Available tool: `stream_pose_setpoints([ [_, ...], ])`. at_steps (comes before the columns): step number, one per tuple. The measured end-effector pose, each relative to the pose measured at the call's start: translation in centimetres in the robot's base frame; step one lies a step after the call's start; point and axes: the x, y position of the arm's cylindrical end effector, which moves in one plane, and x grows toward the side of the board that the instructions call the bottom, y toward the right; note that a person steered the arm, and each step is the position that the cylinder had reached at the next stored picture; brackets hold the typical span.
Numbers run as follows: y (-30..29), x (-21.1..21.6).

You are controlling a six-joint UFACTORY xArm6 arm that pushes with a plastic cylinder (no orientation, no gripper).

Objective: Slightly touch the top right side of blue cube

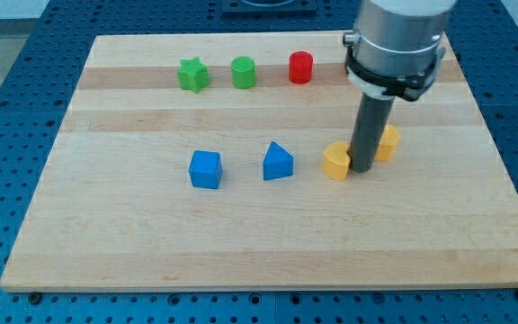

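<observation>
The blue cube (205,169) sits on the wooden board (268,252), left of centre. My tip (363,168) stands far to the cube's right, between two yellow blocks: one yellow block (335,162) touches it on the left, the other yellow block (388,142) is partly hidden behind the rod on the right. A blue block with a pointed top (278,162) lies between the cube and my tip.
Near the view's top stand a green star (192,74), a green cylinder (244,72) and a red cylinder (300,67) in a row. The arm's grey body (396,45) hangs over the board's top right.
</observation>
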Motion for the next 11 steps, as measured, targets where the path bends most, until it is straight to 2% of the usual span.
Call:
stream_pose_setpoints([
  [2,1.6,3.6],
  [3,-0.2,3.6],
  [4,-5.0,3.5],
  [6,-13.8,2.4],
  [9,-16.1,-0.4],
  [11,-18.1,-5.5],
])
